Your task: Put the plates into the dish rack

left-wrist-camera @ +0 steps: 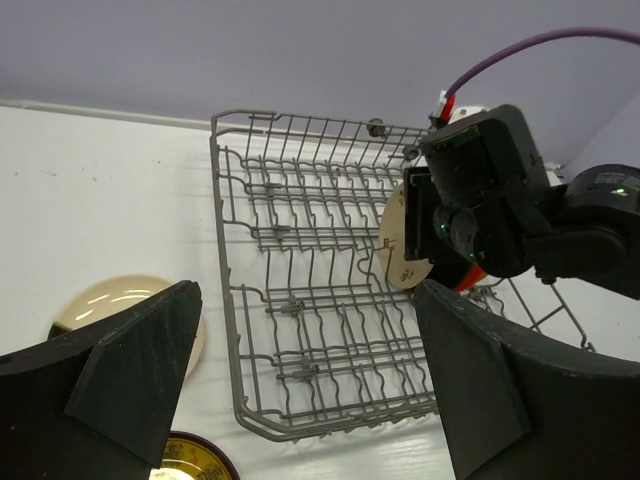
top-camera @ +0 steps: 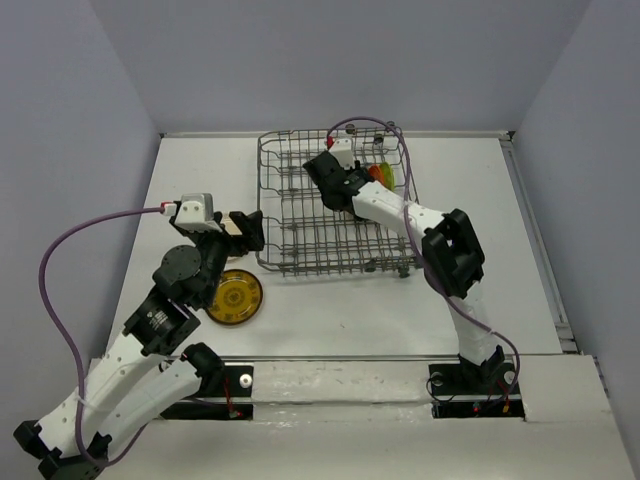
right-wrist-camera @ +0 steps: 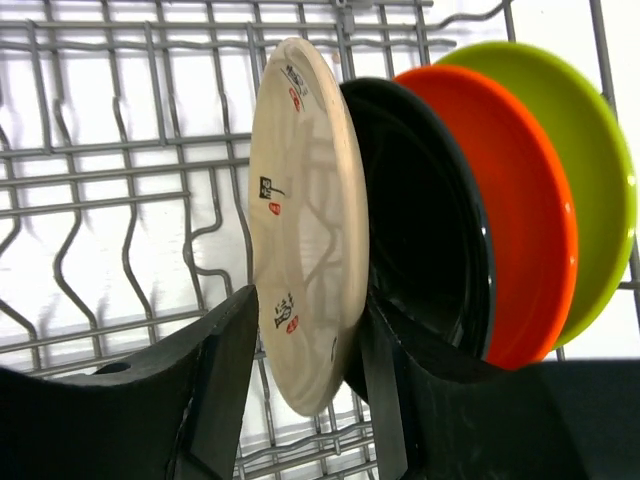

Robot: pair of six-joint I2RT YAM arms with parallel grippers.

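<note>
So, the beige plate (right-wrist-camera: pixel 305 220) stands on edge in the rack (left-wrist-camera: pixel 226 290), between my right jaws. They are opening to let go of it, as far as I can judge: one pad is by its pale back, the other by the side facing the black plate (right-wrist-camera: pixel 420 240). It sits in the far right part of the rack, just beside the black plate. Behind that come the orange-red plate (right-wrist-camera: pixel 520 220) and the lime green plate (right-wrist-camera: pixel 590 150), all upright in one close row. I cannot tell from here whether the beige plate's lower rim is fully seated between the wires.

I judge the job a little past half done. Three plates are racked and a fourth is in its slot and being let go. Two are left on the desk (top-camera: pixel 330 320), left of the rack: the cream plate (left-wrist-camera: pixel 120 305), which shows a dark patch at its edge, and the dark yellow plate (top-camera: pixel 235 297) nearer my bases. The rest of the rack's rows are bare.

My right arm (top-camera: pixel 440 240) reaches forward across the rack, with its elbow raised above the near right corner and its wrist tipped down toward the row of plates. My left arm (top-camera: pixel 175 285) is folded, with its wrist aimed at the rack. My left jaws are spread wide, gripping nothing, and hang above the cream plate.
</note>
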